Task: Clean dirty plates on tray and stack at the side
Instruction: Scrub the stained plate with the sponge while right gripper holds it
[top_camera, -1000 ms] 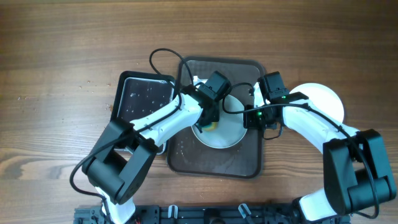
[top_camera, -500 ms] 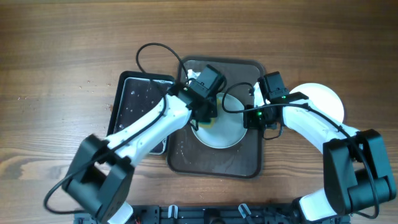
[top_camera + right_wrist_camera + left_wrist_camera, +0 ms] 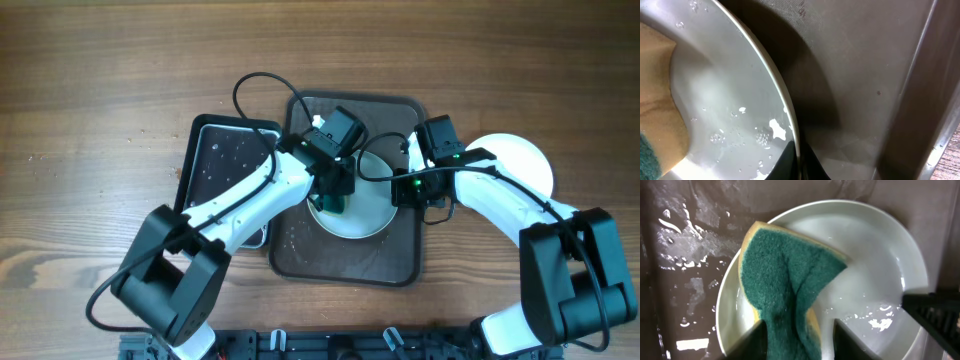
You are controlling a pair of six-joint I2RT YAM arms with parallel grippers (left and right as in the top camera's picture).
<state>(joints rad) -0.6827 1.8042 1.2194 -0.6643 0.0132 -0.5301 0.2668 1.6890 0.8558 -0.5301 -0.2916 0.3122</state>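
Observation:
A white plate (image 3: pixel 365 212) sits tilted in the dark brown tray (image 3: pixel 345 262). My left gripper (image 3: pixel 331 195) is partly open over a green-yellow sponge (image 3: pixel 790 287) on the wet plate (image 3: pixel 880 265). My right gripper (image 3: pixel 407 190) is shut on the plate's right rim (image 3: pixel 785 107), one finger on each side. The sponge's edge shows at the left of the right wrist view (image 3: pixel 657 125). A clean white plate (image 3: pixel 525 165) lies on the table to the right of the tray, partly under my right arm.
A smaller black tray (image 3: pixel 225 165) with water drops sits left of the brown tray. The brown tray floor is wet (image 3: pixel 685 255). Its raised rim (image 3: pixel 935 100) stands close on the right of the held plate.
My left gripper and sponge have shifted slightly over the plate, up-left and then back down-right. The right gripper and plate have stayed still.

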